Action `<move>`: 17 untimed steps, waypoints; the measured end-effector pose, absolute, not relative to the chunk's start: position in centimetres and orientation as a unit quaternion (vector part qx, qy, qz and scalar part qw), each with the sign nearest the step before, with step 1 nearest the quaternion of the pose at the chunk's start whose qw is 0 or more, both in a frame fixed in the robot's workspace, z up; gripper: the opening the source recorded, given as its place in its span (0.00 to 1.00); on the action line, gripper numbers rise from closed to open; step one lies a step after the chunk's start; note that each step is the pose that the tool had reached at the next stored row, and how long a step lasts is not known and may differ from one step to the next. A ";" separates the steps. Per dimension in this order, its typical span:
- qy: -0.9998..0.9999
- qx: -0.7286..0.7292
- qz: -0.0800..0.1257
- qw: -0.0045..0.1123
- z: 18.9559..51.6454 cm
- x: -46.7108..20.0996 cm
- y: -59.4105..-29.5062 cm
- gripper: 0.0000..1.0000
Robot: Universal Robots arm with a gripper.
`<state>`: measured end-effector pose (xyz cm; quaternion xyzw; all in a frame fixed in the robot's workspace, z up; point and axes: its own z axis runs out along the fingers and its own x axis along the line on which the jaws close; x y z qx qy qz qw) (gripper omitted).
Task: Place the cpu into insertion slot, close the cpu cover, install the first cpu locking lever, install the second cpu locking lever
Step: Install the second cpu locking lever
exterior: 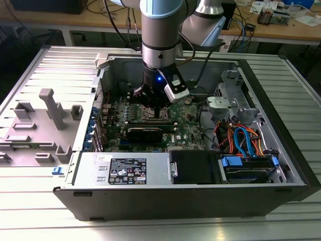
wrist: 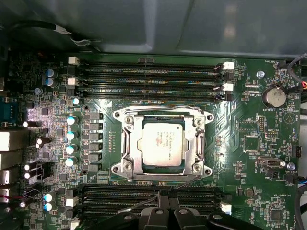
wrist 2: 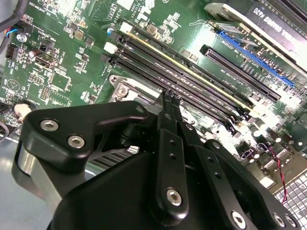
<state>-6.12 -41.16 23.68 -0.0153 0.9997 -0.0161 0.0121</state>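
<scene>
Eight memory slots (wrist: 148,72) flank the cpu (wrist: 162,143) beyond the closed, empty gripper (wrist: 166,200).

cpu (wrist: 162,143): dull silver metal top. cpu cover (wrist: 127,143): bright bare metal. gripper (wrist 2: 167,98): matt black, with shiny screws.

An electronics lab: cluttered wooden workbenches (exterior: 281,27), cables, an opened computer case (exterior: 200,191).

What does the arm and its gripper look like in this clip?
The arm is silver-grey with pale blue joint caps and a blue light lit near the wrist, where a small white camera module is strapped. Dark cables run behind it. The gripper is matte black, built of linked bars with silver screw heads.
</scene>
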 end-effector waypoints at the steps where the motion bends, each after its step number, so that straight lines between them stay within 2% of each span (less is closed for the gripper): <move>1: 1.000 -0.015 -0.016 0.012 23.7 -6.1 -41.2 0.11; 5: 1.000 -0.015 -0.015 0.004 23.7 -6.1 -41.3 0.11; 7: 1.000 -0.016 -0.014 -0.006 23.7 -6.1 -41.4 0.11; 10: 0.999 -0.016 -0.013 -0.034 23.7 -6.1 -41.5 0.11; 11: 0.999 -0.017 -0.013 -0.040 23.7 -6.1 -41.5 0.11; 15: 0.998 -0.032 -0.013 -0.056 23.4 -6.1 -41.6 0.11; 17: 0.997 -0.040 -0.014 -0.060 23.1 -6.1 -41.7 0.11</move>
